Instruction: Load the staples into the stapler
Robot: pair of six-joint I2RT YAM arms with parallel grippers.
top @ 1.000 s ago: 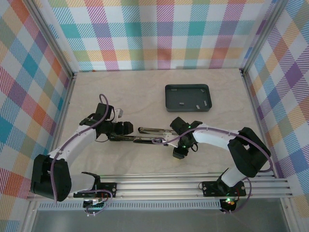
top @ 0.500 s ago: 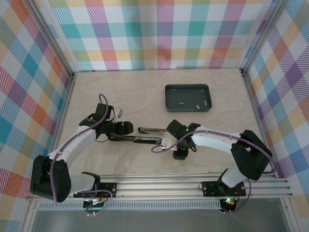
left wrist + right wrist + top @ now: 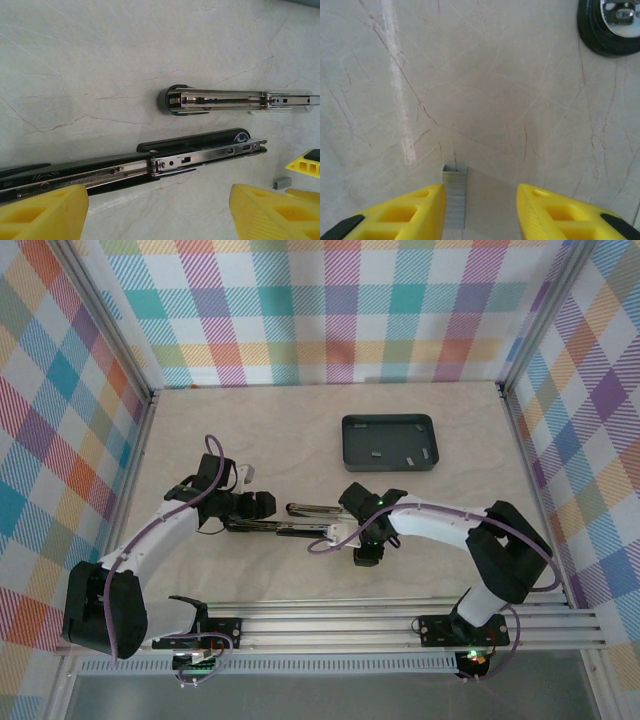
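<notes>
Two staplers lie unfolded on the table, each with chrome and black parts. My left gripper [image 3: 258,506] hovers at the staplers' left end, its jaws [image 3: 159,215] open wide over bare table just short of the staplers. My right gripper [image 3: 343,531] is low at the staplers' right end. Its yellow jaws [image 3: 480,210] are open, and a short grey strip of staples [image 3: 455,197] lies on the table against the left finger. The same strip [image 3: 282,183] shows near one stapler's tip.
A dark grey tray [image 3: 345,445] sits at the back right with loose strips of staples [image 3: 377,452] in it. One stapler's rounded black end [image 3: 610,25] is ahead and to the right of the right gripper. Plaid walls enclose the table.
The right arm has turned its gripper almost in place, and its jaws stand a little wider. The left arm and staplers have not moved.
</notes>
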